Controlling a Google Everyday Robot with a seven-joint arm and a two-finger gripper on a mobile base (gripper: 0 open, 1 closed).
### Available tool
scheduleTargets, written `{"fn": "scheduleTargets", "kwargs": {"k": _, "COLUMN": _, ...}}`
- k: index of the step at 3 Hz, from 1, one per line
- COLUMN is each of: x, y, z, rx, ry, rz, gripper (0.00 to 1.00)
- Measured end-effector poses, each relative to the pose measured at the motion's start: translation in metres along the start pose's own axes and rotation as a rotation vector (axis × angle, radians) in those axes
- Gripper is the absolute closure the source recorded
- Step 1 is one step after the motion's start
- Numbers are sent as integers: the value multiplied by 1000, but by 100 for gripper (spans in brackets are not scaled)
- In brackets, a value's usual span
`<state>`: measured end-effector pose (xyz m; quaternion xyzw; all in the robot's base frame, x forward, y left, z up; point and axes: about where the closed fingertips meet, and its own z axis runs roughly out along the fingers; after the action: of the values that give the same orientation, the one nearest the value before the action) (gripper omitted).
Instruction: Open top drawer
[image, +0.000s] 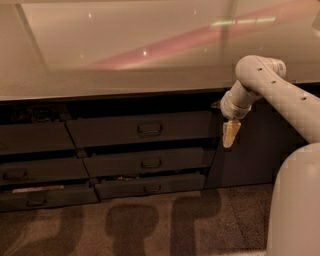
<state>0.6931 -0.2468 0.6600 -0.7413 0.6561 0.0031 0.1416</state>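
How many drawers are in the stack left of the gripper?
3, stacked: the top drawer, the middle drawer, the bottom drawer. The gripper hangs right of the top one.

My arm (278, 93) is smooth off-white tubing, rounded at the joints, dotted with small dark holes. My gripper (229, 135), a cream-yellow tip, sits on the right.

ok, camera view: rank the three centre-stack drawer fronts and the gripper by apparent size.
1. top drawer, widest and tallest front
2. middle drawer front
3. bottom drawer front, a bit narrower than the middle one
4. gripper, hanging just off the top drawer's right end, clearly smallest
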Motion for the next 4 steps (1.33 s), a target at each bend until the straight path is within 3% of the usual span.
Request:
{"fn": "scheduleTargets", "kwargs": {"k": 1, "x": 19, "y": 7, "z": 22, "rx": -43, "ry": -5, "rz": 38, "gripper": 0}}
{"fn": "scheduleTargets", "kwargs": {"k": 2, "x": 17, "y": 8, "z": 19, "rx": -44, "ry": -5, "rz": 38, "gripper": 0}}
{"fn": "scheduleTargets", "kwargs": {"k": 4, "x": 17, "y": 8, "z": 19, "rx": -44, "ry": -5, "rz": 38, "gripper": 42}}
